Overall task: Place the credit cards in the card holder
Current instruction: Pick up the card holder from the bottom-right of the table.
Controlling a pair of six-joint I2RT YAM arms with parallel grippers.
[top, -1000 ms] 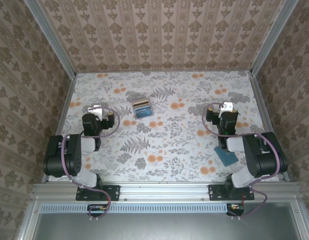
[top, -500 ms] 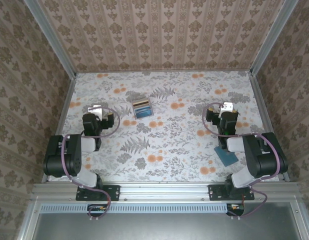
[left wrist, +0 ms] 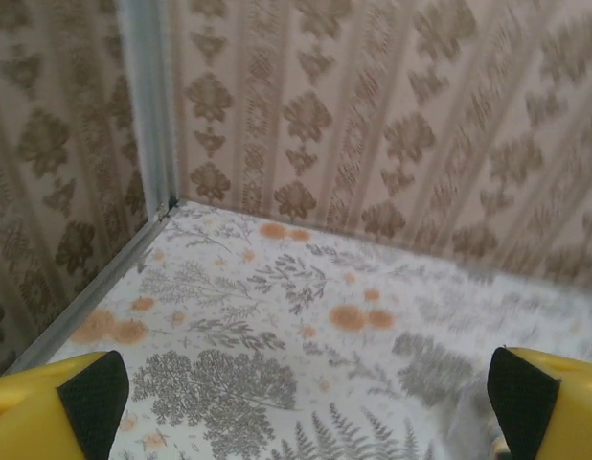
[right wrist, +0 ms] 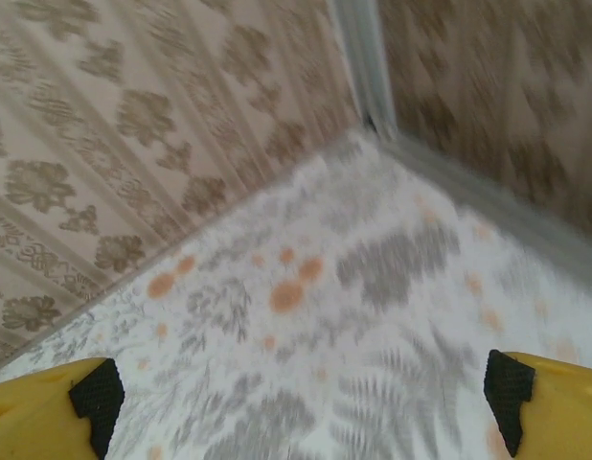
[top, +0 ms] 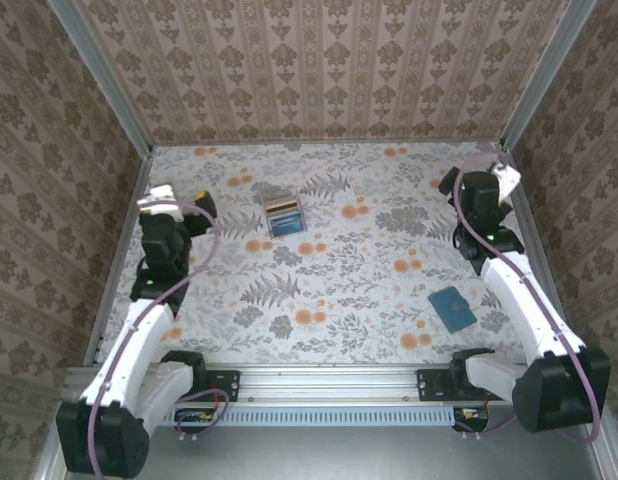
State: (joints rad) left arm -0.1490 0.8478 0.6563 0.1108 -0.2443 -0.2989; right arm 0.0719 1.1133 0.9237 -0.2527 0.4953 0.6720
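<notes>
Seen from above, a floral-patterned surface (top: 329, 270) is walled in with wallpaper. The credit cards (top: 285, 220) stand on edge in a pale slotted stand (top: 278, 198), left of centre and toward the back. The teal card holder (top: 452, 308) lies flat near the front right, well apart from them.

The left arm (top: 149, 300) and right arm (top: 524, 295) reach toward the back corners, far from both things. The left jaws and right jaws are spread wide, holding nothing.

We judge the cards light, stiff and slick. They are best pinched across their flat faces at the exposed top edge. The holder looks light and may slide, so it probably needs pinning down.
</notes>
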